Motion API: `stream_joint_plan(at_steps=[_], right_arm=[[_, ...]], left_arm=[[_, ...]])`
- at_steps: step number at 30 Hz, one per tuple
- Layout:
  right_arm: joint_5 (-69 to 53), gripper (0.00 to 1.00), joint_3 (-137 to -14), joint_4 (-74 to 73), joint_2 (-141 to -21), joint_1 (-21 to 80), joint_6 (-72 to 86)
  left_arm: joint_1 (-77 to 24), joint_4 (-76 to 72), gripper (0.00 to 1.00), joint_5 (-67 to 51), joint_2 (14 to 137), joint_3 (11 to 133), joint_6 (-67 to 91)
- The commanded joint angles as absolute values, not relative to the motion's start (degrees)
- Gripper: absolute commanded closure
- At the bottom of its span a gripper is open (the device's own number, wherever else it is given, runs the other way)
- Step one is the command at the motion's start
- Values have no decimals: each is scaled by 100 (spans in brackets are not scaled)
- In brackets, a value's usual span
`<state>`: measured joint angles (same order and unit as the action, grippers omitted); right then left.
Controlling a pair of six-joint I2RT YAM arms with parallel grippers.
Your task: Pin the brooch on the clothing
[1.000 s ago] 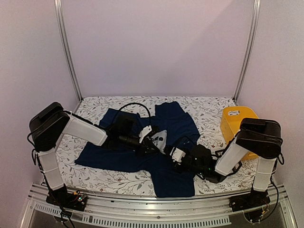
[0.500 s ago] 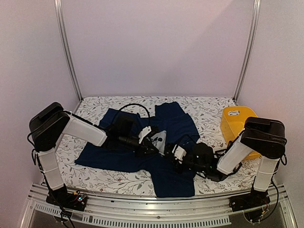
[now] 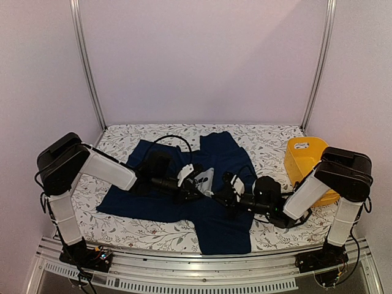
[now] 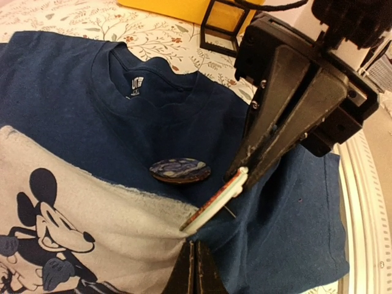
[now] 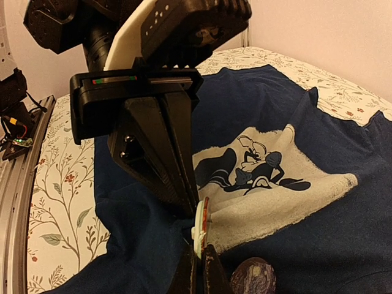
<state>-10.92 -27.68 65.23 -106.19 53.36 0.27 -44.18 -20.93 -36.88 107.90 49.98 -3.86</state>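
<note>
The navy T-shirt (image 3: 222, 154) lies spread on the table, with its pale mouse print (image 5: 263, 162) at the chest. My left gripper (image 4: 193, 260) is shut on a raised fold of the shirt at the print's edge. My right gripper (image 5: 199, 264) is shut on a round white-backed brooch (image 5: 201, 228), held edge-on with its pin against that fold. The same brooch (image 4: 214, 205) shows in the left wrist view, touching the pinched cloth. In the top view the left gripper (image 3: 197, 187) and the right gripper (image 3: 226, 191) meet tip to tip over the shirt's middle.
A second round brooch with a dark blue swirl pattern (image 4: 180, 170) lies flat on the shirt below the collar, and also shows in the right wrist view (image 5: 254, 277). A yellow bin (image 3: 304, 156) stands at the right. A small black-framed box (image 4: 222, 27) sits near it.
My right gripper has risen a little and turned with the brooch, close by the fold that the left gripper holds. The left arm has hardly moved.
</note>
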Motion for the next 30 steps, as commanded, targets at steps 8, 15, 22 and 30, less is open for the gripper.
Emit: stream_joint_plan(at_steps=[8,15,22,30], right_arm=[[-1484,100,-2812,6984,-10484,5205,483],[-1541,100,-2802,6931,-10576,5192,409],[-2112,100,-2794,6904,-10581,4972,280],[-2227,100,-2881,6695,-10524,4940,-125]], left_arm=[[-4474,-2067,98,-3521,10747,4940,-447],[-4527,-2110,69,-3536,10517,4888,-458],[-4513,-1425,54,-3233,9791,4952,-949],[-4533,-966,66,-3575,9888,5247,-1468]])
